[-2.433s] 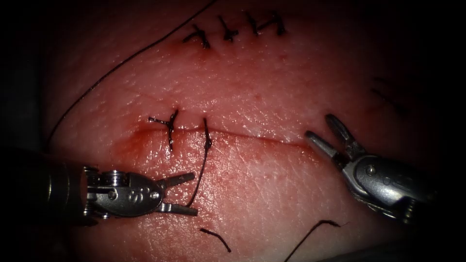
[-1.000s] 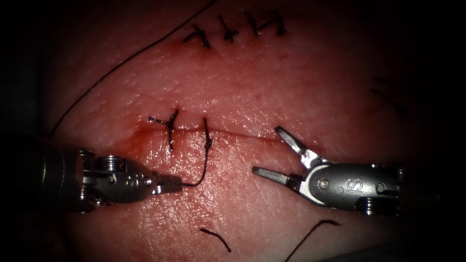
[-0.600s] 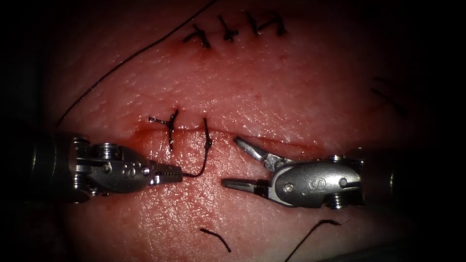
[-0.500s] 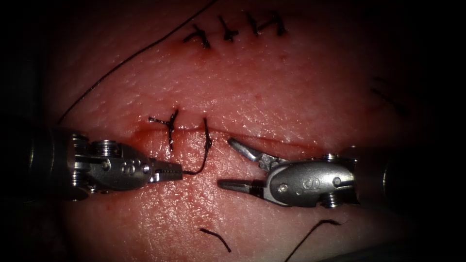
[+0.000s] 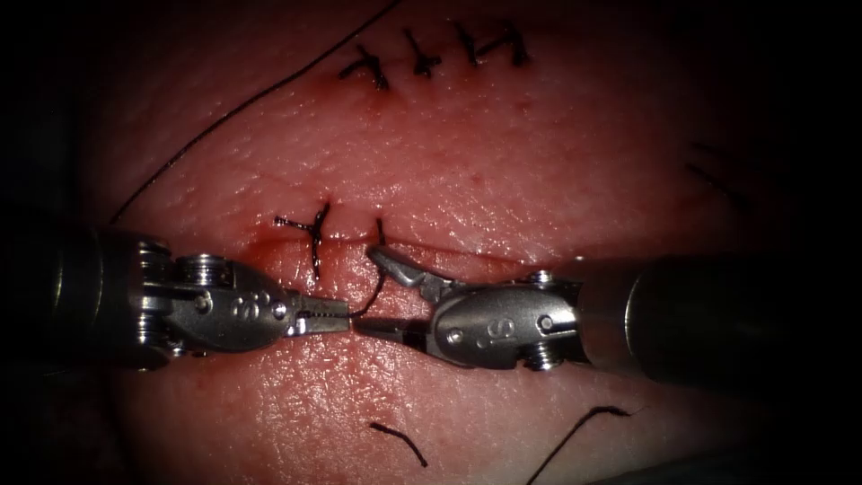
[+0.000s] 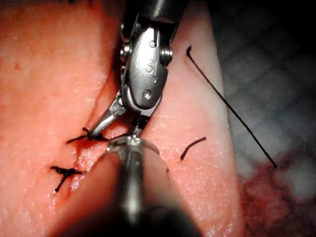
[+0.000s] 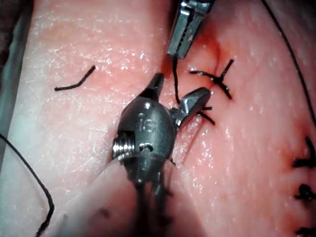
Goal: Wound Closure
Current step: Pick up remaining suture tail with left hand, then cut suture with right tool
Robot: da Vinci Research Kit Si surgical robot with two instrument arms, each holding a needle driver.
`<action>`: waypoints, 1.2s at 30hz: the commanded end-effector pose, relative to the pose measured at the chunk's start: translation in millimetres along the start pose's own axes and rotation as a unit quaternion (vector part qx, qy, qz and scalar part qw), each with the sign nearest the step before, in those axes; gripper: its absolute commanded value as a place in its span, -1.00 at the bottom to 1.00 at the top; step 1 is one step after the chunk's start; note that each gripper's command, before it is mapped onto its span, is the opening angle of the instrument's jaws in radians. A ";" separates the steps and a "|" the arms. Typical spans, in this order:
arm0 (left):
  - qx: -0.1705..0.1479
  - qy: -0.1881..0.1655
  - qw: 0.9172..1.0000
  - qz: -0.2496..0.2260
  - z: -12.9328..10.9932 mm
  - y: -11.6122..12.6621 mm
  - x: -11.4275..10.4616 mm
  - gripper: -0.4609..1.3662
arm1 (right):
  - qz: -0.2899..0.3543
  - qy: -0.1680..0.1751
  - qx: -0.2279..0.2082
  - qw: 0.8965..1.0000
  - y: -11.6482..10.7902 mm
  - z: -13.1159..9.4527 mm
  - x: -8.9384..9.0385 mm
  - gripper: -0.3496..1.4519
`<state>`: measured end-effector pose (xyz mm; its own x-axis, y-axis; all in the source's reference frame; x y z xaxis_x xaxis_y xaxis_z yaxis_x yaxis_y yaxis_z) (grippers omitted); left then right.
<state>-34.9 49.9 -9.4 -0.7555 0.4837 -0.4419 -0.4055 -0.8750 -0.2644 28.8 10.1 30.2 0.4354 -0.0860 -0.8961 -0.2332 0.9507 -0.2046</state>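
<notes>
L hand [image 5: 337,314] is clamped on the thread tail [image 5: 375,292] just below the cut [image 5: 503,260]; R hand [image 5: 382,292] has its jaws apart, straddling that tail beside the knot. No needle visible. Risk: closing too near the knot could nick it. Tissue [image 5: 503,162] is glossy, pebbled; thread is thin, dark, wiry.

The left tool [image 5: 337,315] grips the short thread tail [image 5: 375,292] that rises to the second stitch [image 5: 380,235] on the cut [image 5: 503,261]. The right tool [image 5: 379,296] has its jaws spread around that tail, holding nothing. Two cut ends of thread [image 5: 400,442] lie on the tissue [image 5: 503,162] below.
</notes>
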 end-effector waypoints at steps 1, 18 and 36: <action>-0.002 0.001 1.000 -0.001 0.0 0.0 0.0 -0.88 | 0.001 0.000 0.000 1.000 0.0 0.1 0.0 0.86; -0.003 0.002 1.000 0.003 -0.4 0.6 0.4 -0.88 | -0.004 0.020 -0.012 1.000 -0.4 2.3 -0.1 0.83; -0.006 0.003 1.000 0.005 -0.4 1.1 0.4 -0.88 | -0.004 0.029 -0.009 1.000 -0.3 4.1 0.3 0.78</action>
<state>-35.5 49.2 -10.1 -0.7557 0.4757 -0.4502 -0.3943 -0.8793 -0.2672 32.6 11.0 31.6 0.3865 -0.1115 -0.9155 -0.2489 0.9432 -0.2200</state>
